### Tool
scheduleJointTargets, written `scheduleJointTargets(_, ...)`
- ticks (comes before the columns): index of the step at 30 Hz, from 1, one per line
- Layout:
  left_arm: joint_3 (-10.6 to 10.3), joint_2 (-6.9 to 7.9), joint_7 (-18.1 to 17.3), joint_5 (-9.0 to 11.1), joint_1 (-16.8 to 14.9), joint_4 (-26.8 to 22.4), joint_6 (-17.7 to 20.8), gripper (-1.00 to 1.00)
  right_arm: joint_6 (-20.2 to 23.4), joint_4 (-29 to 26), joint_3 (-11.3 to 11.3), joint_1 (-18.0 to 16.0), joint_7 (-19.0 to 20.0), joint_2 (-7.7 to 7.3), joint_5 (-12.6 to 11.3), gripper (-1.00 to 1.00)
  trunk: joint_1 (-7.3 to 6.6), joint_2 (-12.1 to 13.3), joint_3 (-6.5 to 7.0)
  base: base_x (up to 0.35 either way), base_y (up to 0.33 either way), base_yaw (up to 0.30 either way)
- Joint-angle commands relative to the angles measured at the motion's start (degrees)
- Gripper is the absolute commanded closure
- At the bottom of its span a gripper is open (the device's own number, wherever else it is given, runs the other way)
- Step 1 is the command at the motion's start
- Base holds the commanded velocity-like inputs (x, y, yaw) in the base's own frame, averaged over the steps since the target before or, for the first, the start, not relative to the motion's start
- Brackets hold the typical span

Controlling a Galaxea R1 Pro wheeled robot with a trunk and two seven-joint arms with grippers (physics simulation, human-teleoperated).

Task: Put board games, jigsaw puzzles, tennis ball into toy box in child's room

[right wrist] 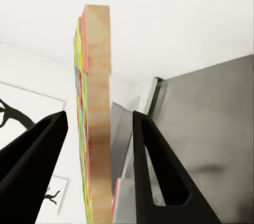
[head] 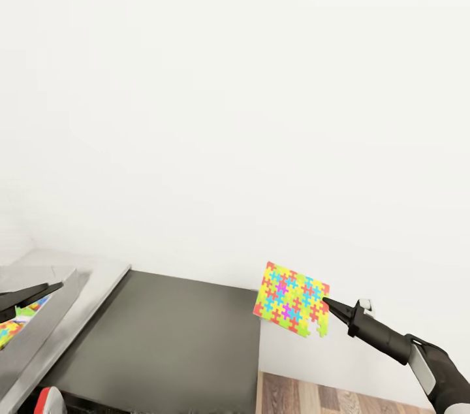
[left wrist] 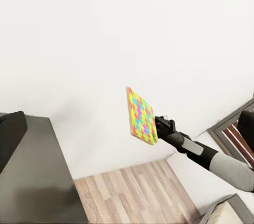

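Observation:
My right gripper (head: 326, 303) is shut on a brightly coloured jigsaw puzzle (head: 292, 300) and holds it up in the air, past the right end of the dark table (head: 176, 342). The right wrist view looks at the puzzle (right wrist: 98, 118) edge-on, with a black finger (right wrist: 159, 176) on either side of it. In the left wrist view the puzzle (left wrist: 141, 116) hangs in front of the white wall. The grey toy box (head: 72, 316) stands on the table at the left, with colourful pieces (head: 13, 329) inside. My left gripper (head: 39, 290) is open over the box, holding nothing.
A bare white wall runs close behind the table. Wooden floor (head: 326, 398) lies to the right of the table, below the held puzzle. The white wall meets the floor directly.

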Motion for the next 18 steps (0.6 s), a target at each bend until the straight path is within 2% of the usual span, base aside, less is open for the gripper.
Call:
scheduleJointTargets(1, 0.44, 0.0, -0.27, -0.1, -0.07, 0.01, 0.61, -1.0, 0.48, -0.01, -0.05, -0.03, 0.11, -0.03, -0.13, 1.0, 0.02, -0.14, -0.1, -0.178, 0.04, 0.244)
scheduleJointTargets(7, 1.39, 0.0, -0.27, -0.1, 0.13, 0.01, 0.61, -1.0, 0.5, -0.01, -0.04, -0.03, 0.07, -0.01, -0.13, 1.0, 0.02, -0.14, 0.14, -0.258, 0.012, 0.261)
scheduleJointTargets(18, 1.56, 0.0, -0.27, -0.1, 0.2, 0.01, 0.61, -1.0, 0.45, -0.01, -0.05, -0.03, -0.17, 0.01, -0.13, 1.0, 0.02, -0.14, 0.53, -0.092, 0.001, 0.272)
